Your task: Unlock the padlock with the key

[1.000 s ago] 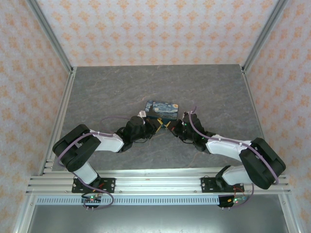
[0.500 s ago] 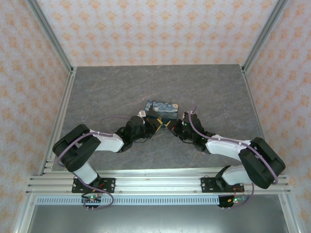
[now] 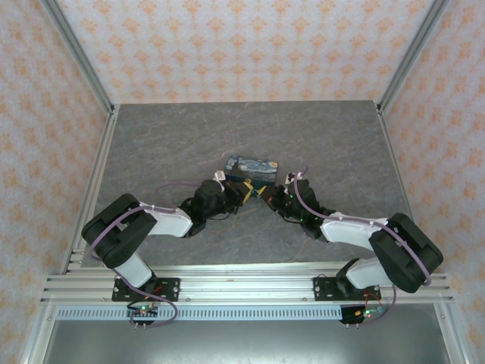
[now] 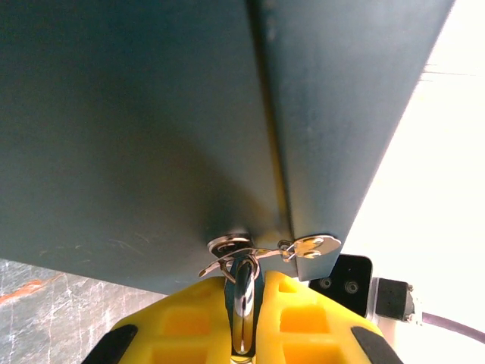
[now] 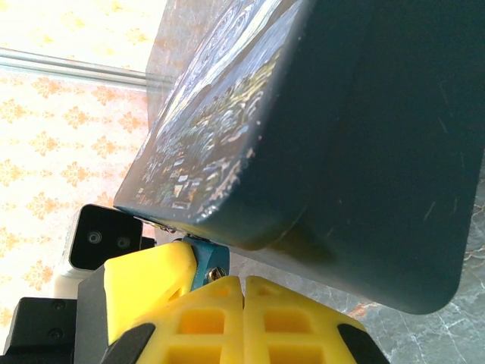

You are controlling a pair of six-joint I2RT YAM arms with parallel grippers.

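1. At the far left of the overhead view, your left arm (image 3: 144,224) lies low over the grey desk (image 3: 174,136) and reaches inward toward the middle.
2. Your left gripper (image 3: 242,192) sits at the near edge of the blue painted box (image 3: 252,168). In its wrist view the yellow fingers (image 4: 189,318) are clenched on the padlock (image 4: 242,303). You see the padlock edge-on there, as a slim strip of shiny metal squeezed between them.
3. The top of the padlock comes up to a small round metal hasp (image 4: 229,244). The hasp sits on the dark side of the box, right at its lower edge.
4. Just right of the hasp, the box's small silver hook latch lies sideways across the lid seam. It is close against the corner edge of the box and apart from the left fingers.
5. Further right, in the right wrist view, the padlock (image 5: 201,262) shows as a small bluish body tucked under the rounded corner of the box. A yellow finger of the left gripper is on one side of it, and your right fingers are just beside it on the other.
6. Your right gripper (image 3: 267,197) meets the left one nose to nose just below the box. Its yellow fingers (image 5: 295,318) are pressed together along a thin seam. You cannot tell whether anything is pinched between them.
7. At the far right, your right arm (image 3: 356,227) stretches low from its base toward the middle.
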